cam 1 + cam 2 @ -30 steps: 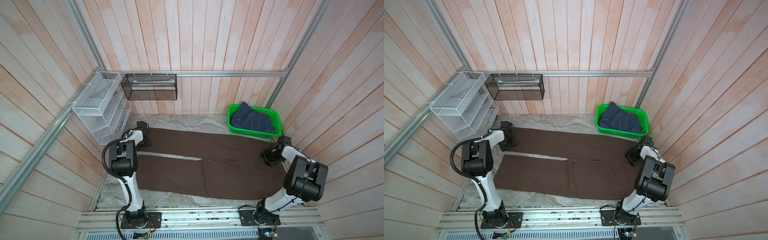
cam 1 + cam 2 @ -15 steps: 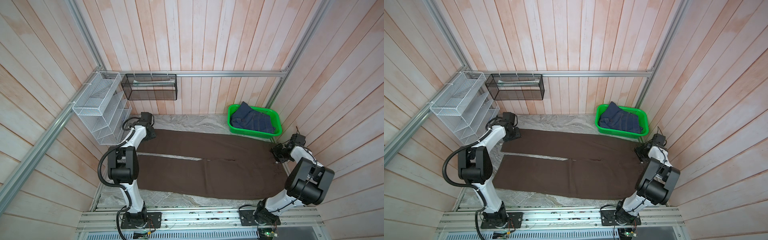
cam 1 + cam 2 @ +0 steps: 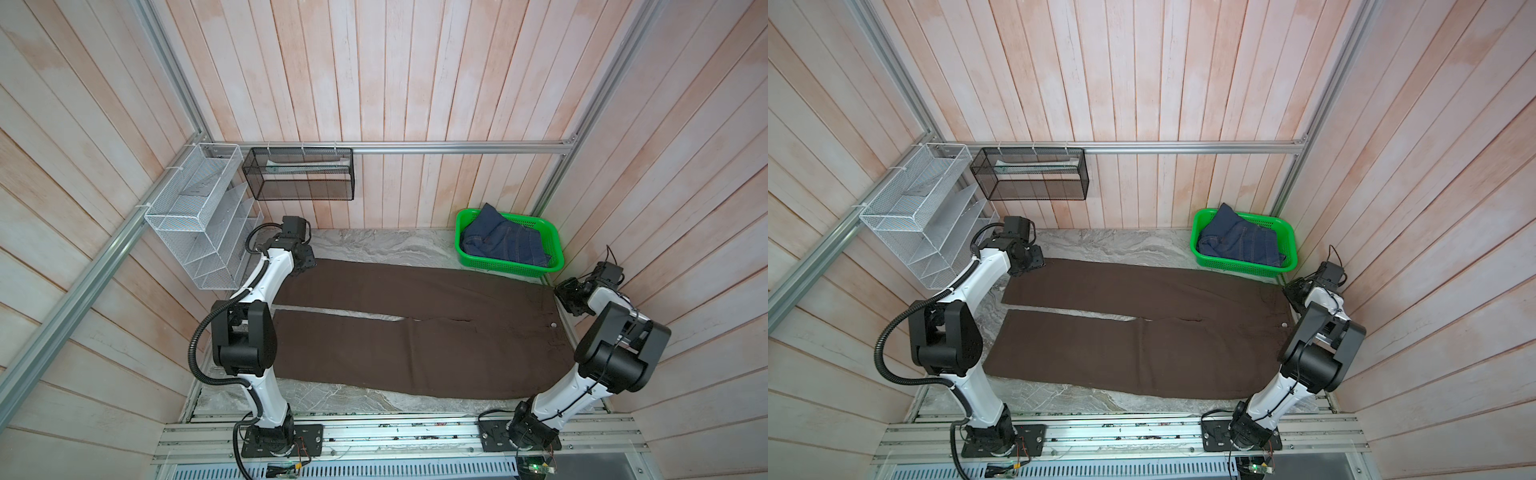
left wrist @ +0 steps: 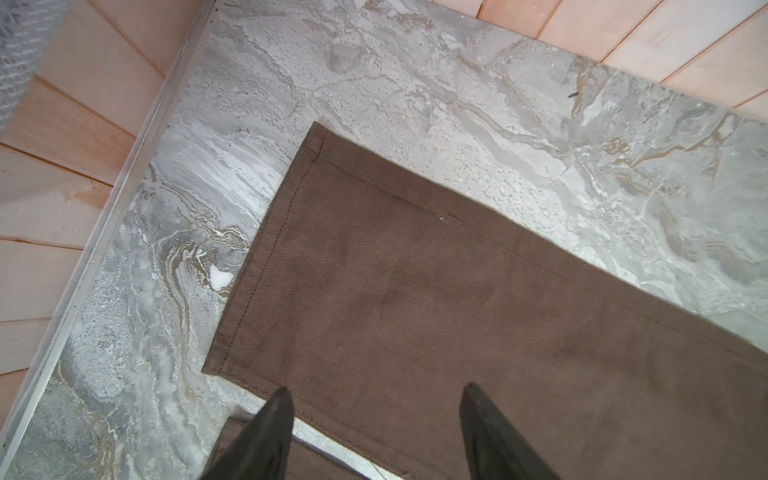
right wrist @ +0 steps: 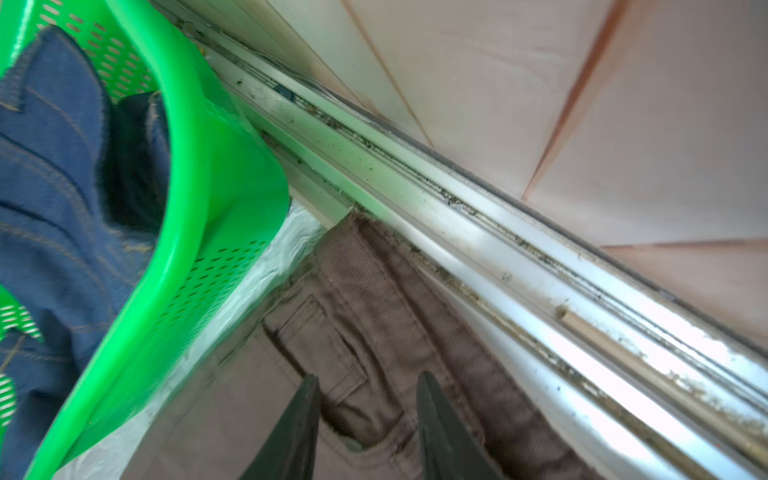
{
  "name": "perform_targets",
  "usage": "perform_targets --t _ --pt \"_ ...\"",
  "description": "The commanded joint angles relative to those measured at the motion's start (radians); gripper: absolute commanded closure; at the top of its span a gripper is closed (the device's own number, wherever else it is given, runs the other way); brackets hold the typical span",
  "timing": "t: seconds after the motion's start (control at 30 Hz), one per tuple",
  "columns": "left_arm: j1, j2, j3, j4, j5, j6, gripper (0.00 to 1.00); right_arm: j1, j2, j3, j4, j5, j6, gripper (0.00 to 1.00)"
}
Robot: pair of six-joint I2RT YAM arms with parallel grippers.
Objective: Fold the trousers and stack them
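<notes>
Lying flat, the trousers point(image 3: 415, 332) run nine to three o'clock. Your left gripper point(image 4: 377, 388) hangs open over the hem point(image 4: 257, 266), your right gripper point(image 5: 368, 375) open over the waistband point(image 5: 374, 270).

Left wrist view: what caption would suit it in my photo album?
Open left end effector over the hem corner of brown trousers lying flat on a marbled grey table.

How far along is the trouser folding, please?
Done: the trousers lie spread flat, legs apart. In hand: the open left tool hangs by the far leg's hem, the open right tool over the waistband; neither grips cloth. Left: every fold, then stacking.
</notes>
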Motion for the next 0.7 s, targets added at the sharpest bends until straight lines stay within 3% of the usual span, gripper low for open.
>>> perform_targets --t 0.0,0.4,0.67 --pt "0.001 -0.008 0.033 -0.025 -0.010 0.019 0.33 0.016 0.042 0.029 0.047 0.058 -0.040 0.60" --pt "0.001 -0.010 0.102 -0.077 -0.004 0.010 0.33 0.044 0.172 0.065 0.194 0.130 -0.081 0.61" --pt "-0.002 -0.009 0.123 -0.092 -0.014 0.008 0.33 0.042 0.254 0.121 0.233 0.092 -0.073 0.61"
